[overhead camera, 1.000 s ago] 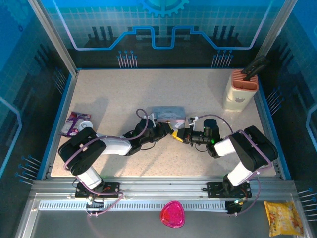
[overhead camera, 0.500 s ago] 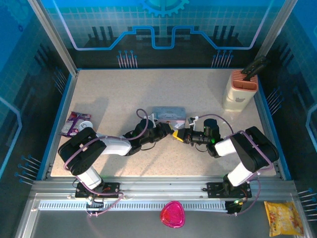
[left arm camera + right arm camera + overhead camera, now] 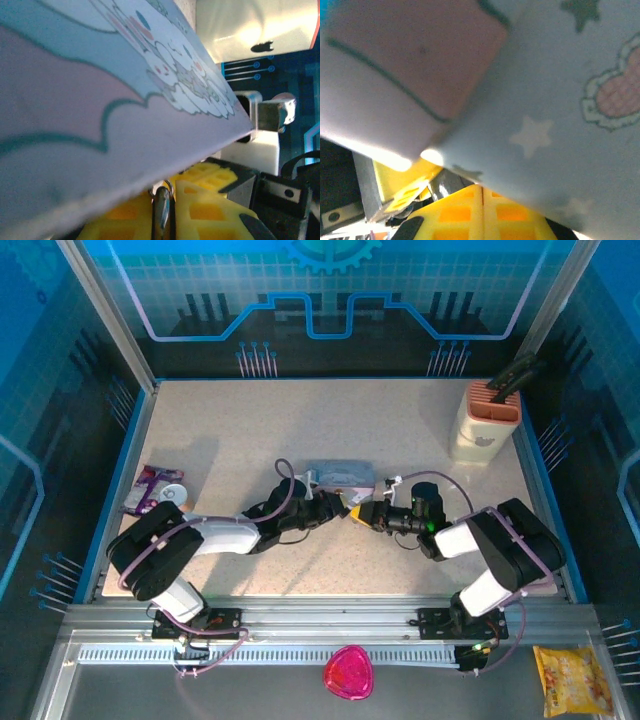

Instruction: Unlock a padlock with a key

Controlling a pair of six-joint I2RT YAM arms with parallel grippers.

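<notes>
No legible text, brand or number; cartoon tin (image 3: 100,115) bears star, heart and cartoon character pictures only.

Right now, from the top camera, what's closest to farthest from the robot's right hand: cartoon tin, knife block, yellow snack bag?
From the right hand:
1. cartoon tin, just behind it, middle.
2. knife block, far right corner.
3. yellow snack bag, bottom right of the view.
</notes>
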